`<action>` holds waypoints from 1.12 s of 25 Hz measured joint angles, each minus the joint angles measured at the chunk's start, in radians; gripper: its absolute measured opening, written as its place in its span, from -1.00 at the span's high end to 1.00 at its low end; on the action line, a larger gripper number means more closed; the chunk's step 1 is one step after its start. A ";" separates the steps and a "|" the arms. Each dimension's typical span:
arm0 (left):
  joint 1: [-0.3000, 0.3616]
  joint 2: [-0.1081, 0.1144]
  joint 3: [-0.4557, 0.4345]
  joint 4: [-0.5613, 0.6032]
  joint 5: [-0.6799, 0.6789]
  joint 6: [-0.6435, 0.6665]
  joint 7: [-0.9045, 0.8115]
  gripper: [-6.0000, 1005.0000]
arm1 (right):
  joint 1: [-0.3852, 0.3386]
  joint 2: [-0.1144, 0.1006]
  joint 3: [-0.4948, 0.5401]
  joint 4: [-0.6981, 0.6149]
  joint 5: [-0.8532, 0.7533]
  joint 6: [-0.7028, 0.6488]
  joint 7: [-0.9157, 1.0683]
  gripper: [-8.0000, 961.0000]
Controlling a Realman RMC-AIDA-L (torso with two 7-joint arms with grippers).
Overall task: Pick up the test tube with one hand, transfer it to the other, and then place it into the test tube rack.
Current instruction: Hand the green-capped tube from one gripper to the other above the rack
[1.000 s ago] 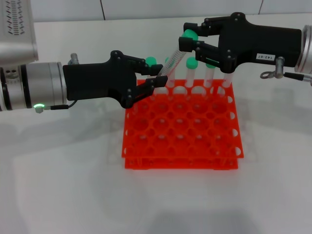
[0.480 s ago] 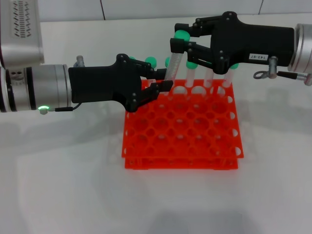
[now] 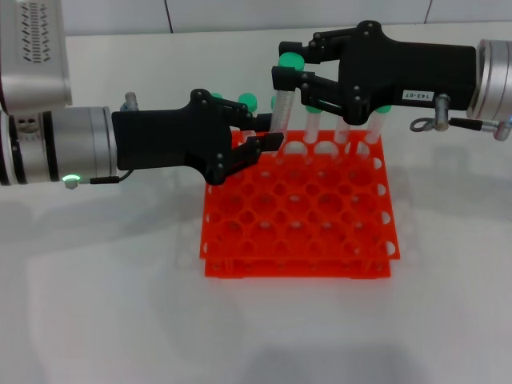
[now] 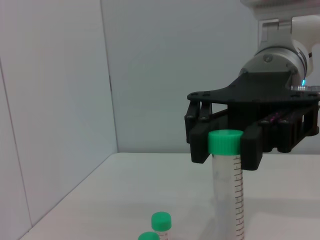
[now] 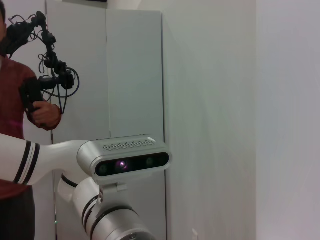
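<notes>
Here the right gripper has its fingers clamped on the green cap of the test tube — held nearly upright above the back rows of the test tube rack. The left gripper sits at the tube's lower end, fingers closed on it.

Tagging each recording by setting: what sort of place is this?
Probably a robotics lab staged as a lab bench: an orange-red test tube rack on a plain white table, green-capped tubes, and a person holding a control handle by pale wall panels.
</notes>
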 joint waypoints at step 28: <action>0.085 0.002 0.008 0.134 -0.004 0.029 -0.137 -0.38 | 0.000 -0.001 -0.002 0.001 0.008 0.005 -0.003 0.44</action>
